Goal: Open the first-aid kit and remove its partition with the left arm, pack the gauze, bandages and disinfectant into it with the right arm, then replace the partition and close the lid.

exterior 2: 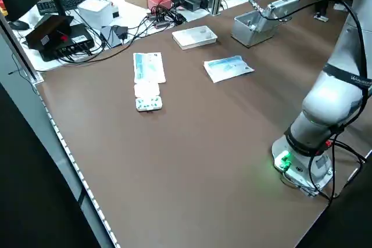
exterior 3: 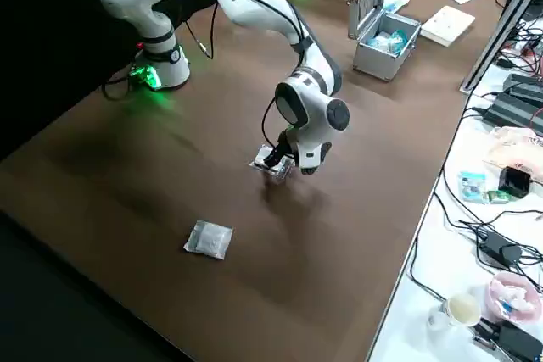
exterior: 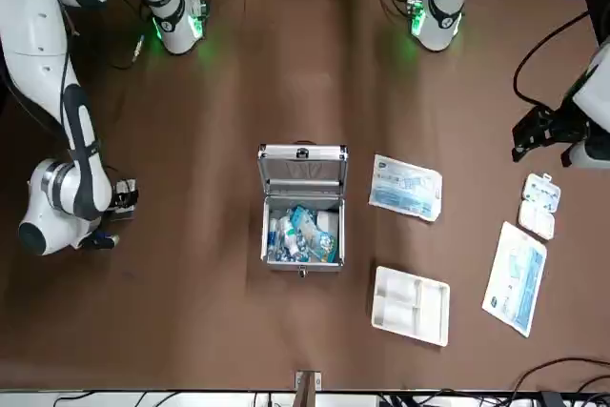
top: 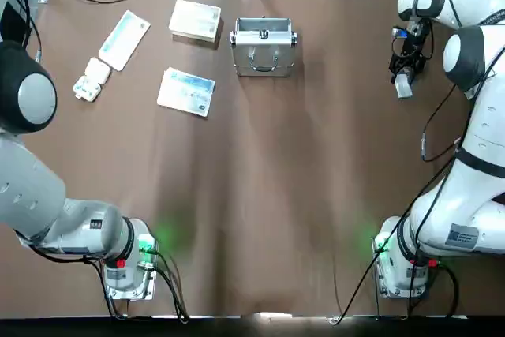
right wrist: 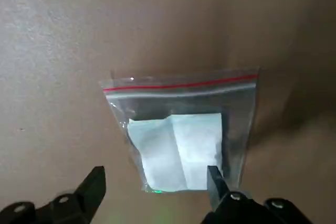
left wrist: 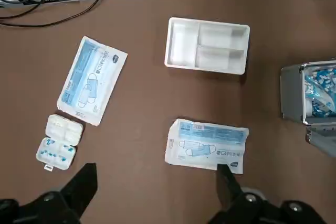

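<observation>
**Kit open and partly packed; partition still out**

Brown tabletop (top: 260, 195) fills every view, with cables and boxes along its far edge. Both arms are drawn out to its sides.

Largest of the task's things, the first-aid kit (exterior: 302, 205) stands mid-table with its lid up, and blue-white packets already lie inside. The partition (exterior: 411, 305), a cream tray insert, rests on the table near the kit, on the robot's left, so opening and removal look done. A flat printed packet (exterior: 406, 187), a long white-blue pouch (exterior: 516, 278) and a small pill case (exterior: 539, 204) also lie out on that side.

The right gripper (right wrist: 156, 182) hovers low over a clear zip bag (right wrist: 181, 129) holding a folded white pad, jaws wide and empty, well apart from the kit. A second small bag (exterior 3: 209, 239) lies farther off. The left gripper (left wrist: 157, 174) hangs above the packets, jaws wide, holding nothing.

Packing seems unfinished; replacing the partition and closing the lid remain. I cannot pick out the disinfectant.
</observation>
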